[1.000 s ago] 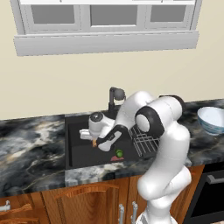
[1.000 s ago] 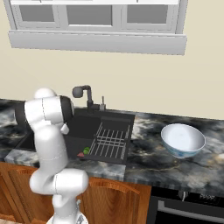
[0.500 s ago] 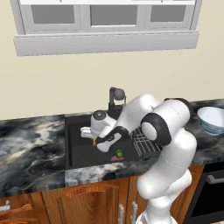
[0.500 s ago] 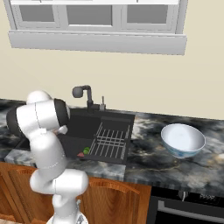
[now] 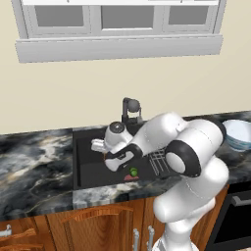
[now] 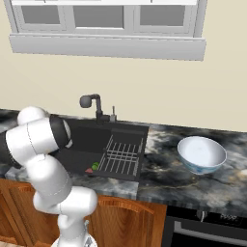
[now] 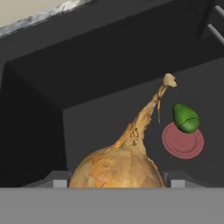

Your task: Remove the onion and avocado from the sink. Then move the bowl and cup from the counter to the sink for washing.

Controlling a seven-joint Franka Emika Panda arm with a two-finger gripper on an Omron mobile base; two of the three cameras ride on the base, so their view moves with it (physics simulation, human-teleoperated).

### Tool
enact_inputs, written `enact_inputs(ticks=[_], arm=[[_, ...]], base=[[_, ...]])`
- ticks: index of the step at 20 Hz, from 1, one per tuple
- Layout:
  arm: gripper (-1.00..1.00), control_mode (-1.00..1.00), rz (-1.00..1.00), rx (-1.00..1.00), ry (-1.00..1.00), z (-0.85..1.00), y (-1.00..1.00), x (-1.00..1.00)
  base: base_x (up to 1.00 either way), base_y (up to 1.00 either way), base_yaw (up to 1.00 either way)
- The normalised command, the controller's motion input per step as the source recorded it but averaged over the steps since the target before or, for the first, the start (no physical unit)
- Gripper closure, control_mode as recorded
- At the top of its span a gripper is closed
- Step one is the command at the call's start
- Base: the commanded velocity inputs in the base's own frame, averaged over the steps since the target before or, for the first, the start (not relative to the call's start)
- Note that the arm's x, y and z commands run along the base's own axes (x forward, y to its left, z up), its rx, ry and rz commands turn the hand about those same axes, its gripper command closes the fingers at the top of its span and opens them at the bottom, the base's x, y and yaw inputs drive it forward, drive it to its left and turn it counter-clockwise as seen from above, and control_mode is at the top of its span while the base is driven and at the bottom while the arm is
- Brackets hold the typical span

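Tan onion clamped in the end effector above the sink.
Avocado is left beside the drain; the bowl remains on the tabletop, unwashed.

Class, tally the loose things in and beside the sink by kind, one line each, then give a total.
Vegetables: 0, the onion is in the gripper.
Fruit: 1, the avocado by the red drain.
Dishes: 1, the bowl on the counter.
Total: 2.
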Motion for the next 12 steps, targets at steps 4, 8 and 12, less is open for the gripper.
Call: enact_inputs(ticks=[4,8,12], arm=[[1.0,-1.0,0.0,0.02,-0.01,0.26,0.0,-0.12],[1.0,-1.0,0.0,0.0,-0.02,0.32,0.01,-0.13],[1.0,-1.0,0.0,0.03,-0.03,0.33,0.07,-0.15]], base=[[0.0,0.0,0.0],[0.0,0.0,0.0],[0.0,0.0,0.0]])
